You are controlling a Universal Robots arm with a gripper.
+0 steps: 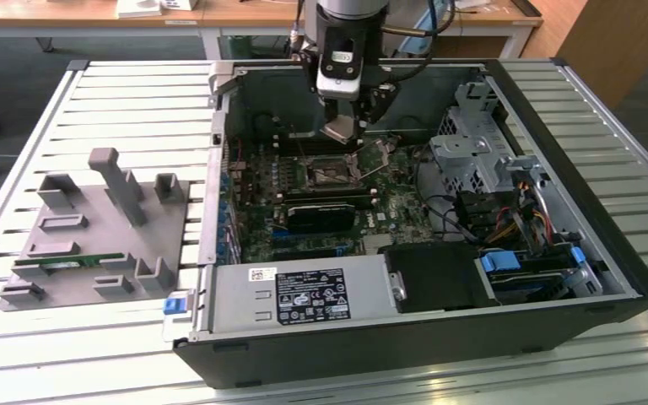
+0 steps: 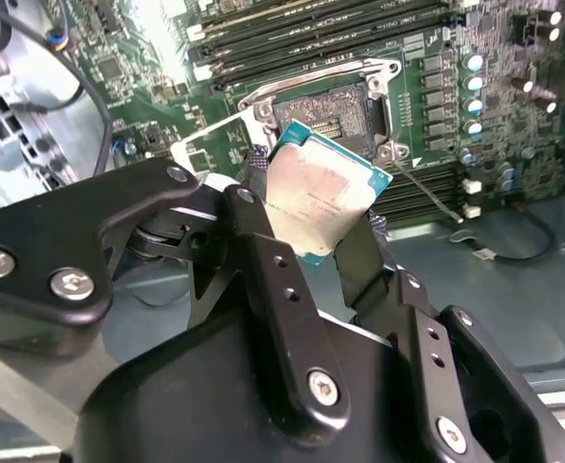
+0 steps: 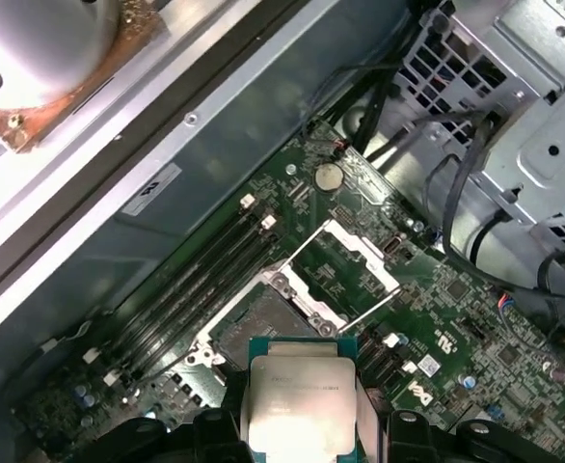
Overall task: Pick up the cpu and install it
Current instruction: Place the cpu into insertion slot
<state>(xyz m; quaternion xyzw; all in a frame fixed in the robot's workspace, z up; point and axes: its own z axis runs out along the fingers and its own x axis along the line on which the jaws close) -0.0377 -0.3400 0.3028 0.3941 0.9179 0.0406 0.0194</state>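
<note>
In the exterior view a grey tray point(image 1: 88, 245) lies on the slatted table point(image 1: 132, 84), at nine o'clock from the open computer case point(image 1: 414, 346). Inside the case the gripper point(image 1: 341, 128) hangs at about twelve o'clock from the open socket point(image 1: 332, 173). In both wrist views its fingers point(image 2: 263, 251) are clenched on two opposite edges of the cpu point(image 2: 316, 198) point(image 3: 297, 400), which is tilted above the socket.

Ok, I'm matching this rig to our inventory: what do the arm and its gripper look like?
The arm is light grey, ending in a white housing with a small dark marking; cables run alongside. The gripper is matt black, its linked fingers flat bars with rows of small holes, joined by silver screws.
</note>
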